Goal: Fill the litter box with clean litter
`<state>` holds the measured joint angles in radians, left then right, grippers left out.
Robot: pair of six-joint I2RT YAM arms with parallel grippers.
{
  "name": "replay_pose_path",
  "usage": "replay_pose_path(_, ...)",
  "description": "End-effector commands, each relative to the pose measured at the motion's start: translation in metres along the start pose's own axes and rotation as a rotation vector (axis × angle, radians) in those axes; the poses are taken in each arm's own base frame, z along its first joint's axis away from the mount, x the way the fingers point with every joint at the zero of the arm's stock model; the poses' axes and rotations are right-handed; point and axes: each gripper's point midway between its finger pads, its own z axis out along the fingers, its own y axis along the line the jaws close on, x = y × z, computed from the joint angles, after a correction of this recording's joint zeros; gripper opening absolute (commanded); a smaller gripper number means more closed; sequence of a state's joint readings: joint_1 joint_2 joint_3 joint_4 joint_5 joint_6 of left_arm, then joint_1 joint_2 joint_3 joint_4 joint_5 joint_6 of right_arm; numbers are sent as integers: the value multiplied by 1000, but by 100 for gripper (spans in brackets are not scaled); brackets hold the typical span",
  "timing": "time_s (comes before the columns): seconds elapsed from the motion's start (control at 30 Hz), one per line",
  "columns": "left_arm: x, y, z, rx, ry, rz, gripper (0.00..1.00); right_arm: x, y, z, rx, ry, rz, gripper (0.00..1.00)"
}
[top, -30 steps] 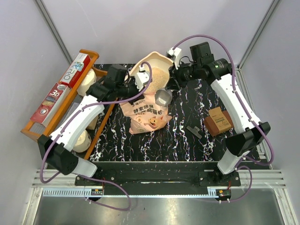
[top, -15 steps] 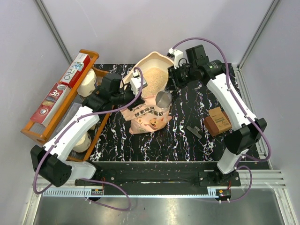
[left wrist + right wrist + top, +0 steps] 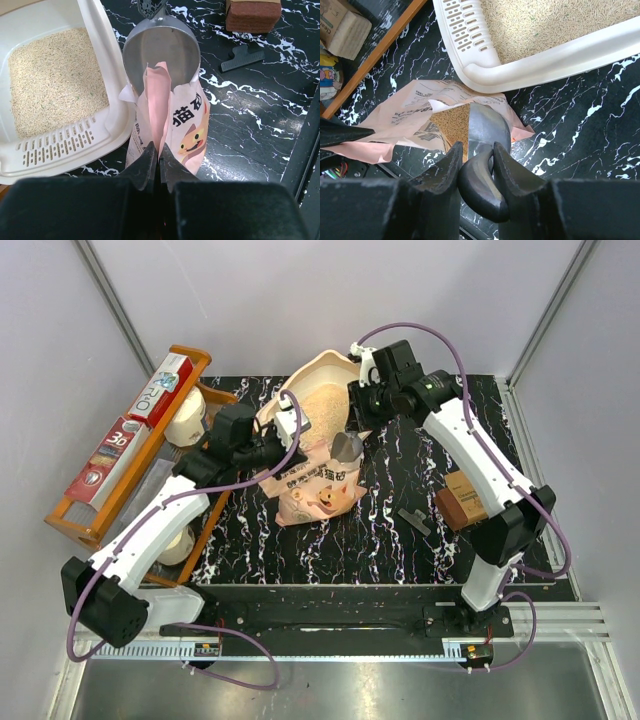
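Note:
The cream litter box [image 3: 318, 370] sits at the back centre and holds pale beige litter [image 3: 322, 406]; both show in the left wrist view [image 3: 107, 107] [image 3: 52, 87] and the right wrist view [image 3: 560, 55] [image 3: 545, 22]. My left gripper [image 3: 159, 150] is shut on the rim of the pink litter bag [image 3: 318, 485], holding its mouth open. My right gripper [image 3: 477, 155] is shut on the handle of a metal scoop [image 3: 487, 130], whose bowl [image 3: 161, 47] dips into the bag's mouth over the granules inside [image 3: 452, 125].
An orange wooden rack [image 3: 120, 455] with boxes and bottles stands at the left. A brown box [image 3: 466, 496] and a dark clip [image 3: 412, 519] lie at the right on the black marbled table [image 3: 400, 560].
My right arm has swung left and brought the scoop from above the bag down into its mouth. My left arm has shifted slightly, still holding the bag's rim.

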<state>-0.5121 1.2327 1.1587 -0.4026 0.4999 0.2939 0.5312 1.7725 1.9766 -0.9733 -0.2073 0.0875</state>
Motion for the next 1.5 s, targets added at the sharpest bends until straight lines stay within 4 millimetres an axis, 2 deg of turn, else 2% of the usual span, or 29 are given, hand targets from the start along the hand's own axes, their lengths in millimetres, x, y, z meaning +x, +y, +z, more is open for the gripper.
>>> replay_pose_path(0.0, -40, 6, -7, -14, -86, 91, 0, -26, -9, -2, 36, -91, 27, 0)
replay_pose_path(0.03, -51, 9, -10, -17, -97, 131, 0, -31, -9, -6, 51, -113, 34, 0)
replay_pose_path(0.1, -52, 13, -6, -14, -75, 140, 0, -39, -4, -11, 43, -142, 72, 0)
replay_pose_path(0.13, -63, 15, -7, -20, -93, 149, 0, -40, -3, -8, 49, -140, 70, 0)
replay_pose_path(0.2, -62, 17, 0, -4, -76, 135, 0, -38, -2, -3, 79, -141, 60, 0)
replay_pose_path(0.23, -67, 17, 0, -4, -80, 126, 0, -36, -9, 2, 123, -136, 64, 0)
replay_pose_path(0.3, -67, 17, 2, 2, -82, 102, 0, -26, -12, 11, 153, -108, 68, 0)
replay_pose_path(0.33, -64, 15, 3, 7, -83, 80, 0, -22, -20, 14, 198, -102, 69, 0)
replay_pose_path(0.37, -72, 12, 2, 16, -120, 93, 0, -15, -25, 20, 229, -86, 68, 0)
replay_pose_path(0.43, -69, 11, 5, 11, -137, 60, 0, -7, -36, 25, 286, -68, 93, 0)
replay_pose_path(0.47, -76, 13, 5, -7, -170, 66, 0, 1, -39, 31, 296, -46, 98, 0)
replay_pose_path(0.63, -90, 12, 7, -22, -209, -7, 0, 28, -45, 49, 313, 16, 107, 0)
replay_pose_path(0.8, -86, 17, 11, -33, -188, 35, 0, 44, -47, 75, 297, 64, 110, 0)
replay_pose_path(0.97, -89, 21, 8, -45, -189, 48, 0, 46, -30, 96, 211, 98, 182, 0)
replay_pose_path(1.03, -88, 22, 9, -46, -184, 53, 0, 56, -28, 108, 193, 133, 214, 0)
replay_pose_path(1.17, -88, 23, 11, -40, -178, 49, 0, 71, -15, 116, 124, 185, 267, 0)
replay_pose_path(1.27, -89, 25, 14, -40, -172, 48, 0, 71, -1, 114, 23, 204, 336, 0)
replay_pose_path(1.3, -90, 26, 14, -42, -174, 52, 0, 65, -3, 109, 0, 192, 368, 0)
replay_pose_path(1.4, -93, 24, 12, -35, -177, 67, 0, 38, 18, 92, -191, 156, 416, 0)
replay_pose_path(1.43, -93, 24, 11, -33, -174, 71, 0, 27, 10, 86, -217, 134, 455, 0)
replay_pose_path(1.47, -94, 24, 10, -35, -177, 74, 0, 18, 11, 81, -249, 113, 470, 0)
